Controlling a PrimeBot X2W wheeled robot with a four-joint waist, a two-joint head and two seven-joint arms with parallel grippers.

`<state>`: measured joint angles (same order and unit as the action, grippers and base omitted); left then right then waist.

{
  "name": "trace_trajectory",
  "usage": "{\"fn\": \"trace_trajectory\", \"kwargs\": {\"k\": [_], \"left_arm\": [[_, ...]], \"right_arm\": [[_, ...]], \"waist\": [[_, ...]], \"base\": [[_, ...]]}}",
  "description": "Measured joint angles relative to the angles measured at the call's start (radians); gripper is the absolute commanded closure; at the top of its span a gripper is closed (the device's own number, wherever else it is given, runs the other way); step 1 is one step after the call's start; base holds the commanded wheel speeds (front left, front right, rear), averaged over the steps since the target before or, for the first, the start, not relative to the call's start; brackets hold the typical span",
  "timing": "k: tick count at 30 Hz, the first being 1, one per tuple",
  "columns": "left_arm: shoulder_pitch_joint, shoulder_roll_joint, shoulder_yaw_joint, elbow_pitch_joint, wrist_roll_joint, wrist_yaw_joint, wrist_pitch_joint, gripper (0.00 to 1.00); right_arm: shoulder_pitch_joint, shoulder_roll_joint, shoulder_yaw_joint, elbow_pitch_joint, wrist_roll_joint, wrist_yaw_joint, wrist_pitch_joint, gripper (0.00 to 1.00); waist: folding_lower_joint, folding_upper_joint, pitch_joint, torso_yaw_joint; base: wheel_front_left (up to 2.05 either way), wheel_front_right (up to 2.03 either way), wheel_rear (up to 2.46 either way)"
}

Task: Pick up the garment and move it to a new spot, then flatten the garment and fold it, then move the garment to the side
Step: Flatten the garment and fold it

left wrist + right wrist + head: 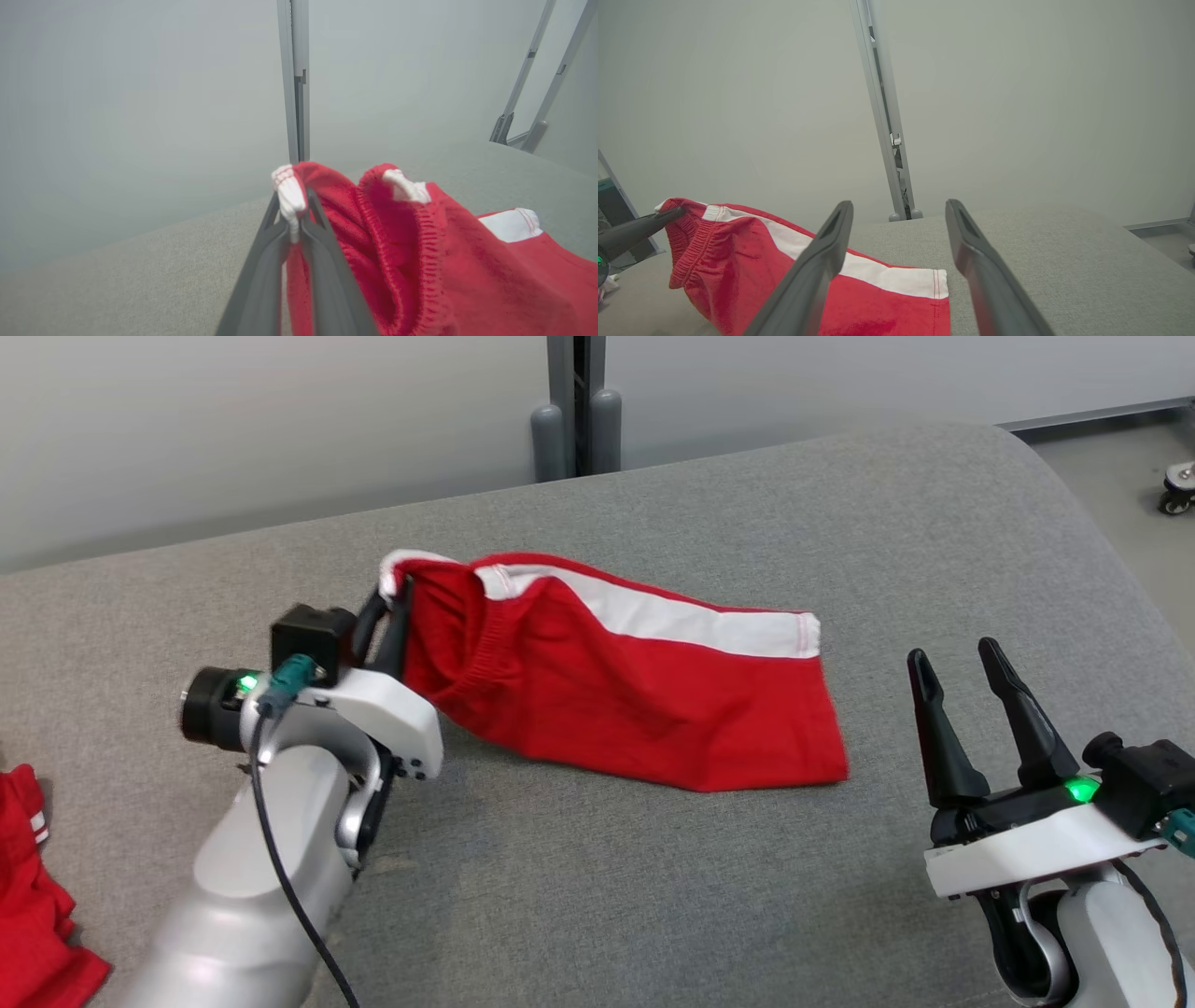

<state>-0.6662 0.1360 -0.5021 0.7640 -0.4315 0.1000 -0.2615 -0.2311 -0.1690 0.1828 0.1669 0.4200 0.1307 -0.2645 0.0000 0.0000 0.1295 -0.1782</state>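
The garment (616, 686) is a pair of red shorts with a white side stripe, lying across the middle of the grey padded table (579, 896). My left gripper (397, 593) is shut on the white-trimmed waistband corner and holds that end lifted off the surface. In the left wrist view the two dark fingers (322, 261) pinch the white trim of the garment (467, 280), with the elastic waistband bunched to their right. My right gripper (962, 658) stands open to the right of the hem, holding nothing. In the right wrist view my right gripper (899, 207) points past the garment (752, 261).
Another red cloth (37, 915) lies at the table's near left edge. A grey post (579, 406) stands behind the table against the pale wall. A caster wheel (1178, 490) shows on the floor at far right.
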Motion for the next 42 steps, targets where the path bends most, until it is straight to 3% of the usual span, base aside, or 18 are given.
{"fn": "trace_trajectory", "kwargs": {"k": [3, 4, 5, 10, 15, 21, 28, 42], "left_arm": [[-0.038, 0.023, 0.035, 0.056, 0.002, 0.007, 0.000, 1.00], [-0.040, 0.026, 0.034, 0.100, 0.000, 0.005, 0.009, 0.77], [-0.039, 0.028, 0.025, 0.148, 0.000, -0.003, 0.036, 0.00], [-0.040, 0.011, 0.025, 0.275, -0.002, 0.017, 0.033, 0.00], [-0.039, -0.025, 0.058, 0.269, -0.017, 0.036, 0.003, 0.00], [0.041, -0.049, 0.128, 0.032, 0.024, 0.052, 0.001, 0.00], [0.198, -0.074, 0.207, -0.198, 0.090, 0.033, 0.001, 0.00], [0.474, -0.088, 0.286, -0.415, 0.118, -0.001, 0.000, 0.00]], "right_arm": [[-0.006, 0.012, 0.002, 0.000, 0.000, 0.000, 0.000, 0.00], [-0.006, 0.016, 0.003, 0.001, 0.000, 0.000, 0.000, 0.00], [-0.006, 0.019, 0.004, 0.001, 0.000, 0.000, 0.000, 0.00], [-0.006, 0.025, -0.001, 0.003, 0.000, 0.000, 0.000, 0.00], [-0.004, 0.019, -0.021, 0.004, 0.000, 0.000, 0.000, 0.00], [-0.004, 0.012, -0.011, -0.001, -0.006, 0.000, 0.000, 0.00], [0.009, 0.003, -0.004, -0.020, -0.013, 0.000, 0.000, 0.00], [0.049, 0.001, 0.011, -0.015, -0.024, 0.000, 0.000, 0.00]], "waist": [[0.0000, 0.0000, 0.005, -0.018], [0.0000, 0.0000, 0.006, -0.024], [0.0000, 0.0000, 0.007, -0.030], [0.0000, 0.0000, 0.011, -0.040], [0.0000, 0.0000, 0.007, -0.022], [0.0000, 0.0000, -0.007, 0.012], [0.0000, 0.0000, -0.032, 0.059], [0.0000, 0.0000, -0.086, 0.137]], "base": [[0.00, 0.00, 0.00], [0.00, 0.00, 0.00], [0.00, 0.00, 0.00], [0.00, 0.00, 0.00], [0.00, 0.00, 0.00], [0.00, 0.00, 0.00], [0.00, 0.00, 0.00], [0.00, 0.00, 0.00]]}}
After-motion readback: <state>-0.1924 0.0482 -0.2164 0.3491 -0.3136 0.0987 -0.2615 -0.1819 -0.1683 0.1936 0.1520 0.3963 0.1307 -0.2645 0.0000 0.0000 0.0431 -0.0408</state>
